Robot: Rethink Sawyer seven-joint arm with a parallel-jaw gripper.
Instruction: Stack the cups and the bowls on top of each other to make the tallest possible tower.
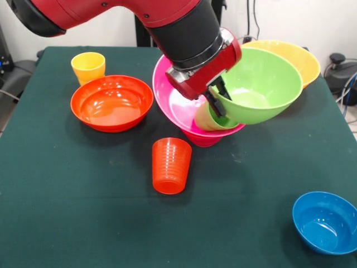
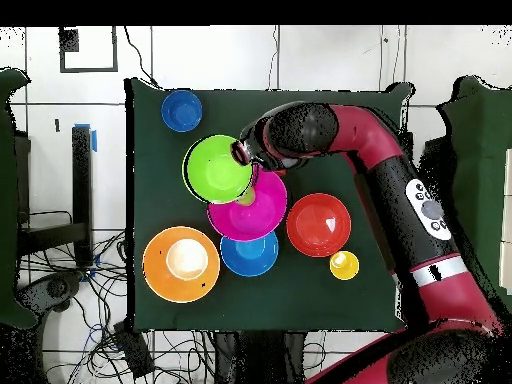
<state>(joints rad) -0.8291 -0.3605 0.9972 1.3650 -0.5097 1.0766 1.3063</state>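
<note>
- The gripper (image 1: 215, 100) pinches the rim of the lime bowl (image 1: 258, 84), one dark finger inside the rim and one outside, and holds it tilted, with its open side facing up and toward the front camera.
- The lime bowl overlaps the pink bowl (image 1: 175, 103), which is itself tipped and rests on a small magenta bowl (image 1: 202, 138); a light green cup (image 1: 207, 118) lies inside the pink bowl, just under the lime one.
- Behind the lime bowl sits the yellow-orange bowl (image 1: 293, 56).
- The overhead view shows a blue bowl (image 2: 249, 254) against the pink bowl's edge.
- The ribbed orange cup (image 1: 171, 165) lies on its side and alone on the green table (image 1: 67, 212), in front of the pile.
- The red-orange bowl (image 1: 111, 103) and yellow cup (image 1: 88, 67) sit together, upright.
- A dark blue bowl (image 1: 325, 221) lies well apart at the table's near corner.
</note>
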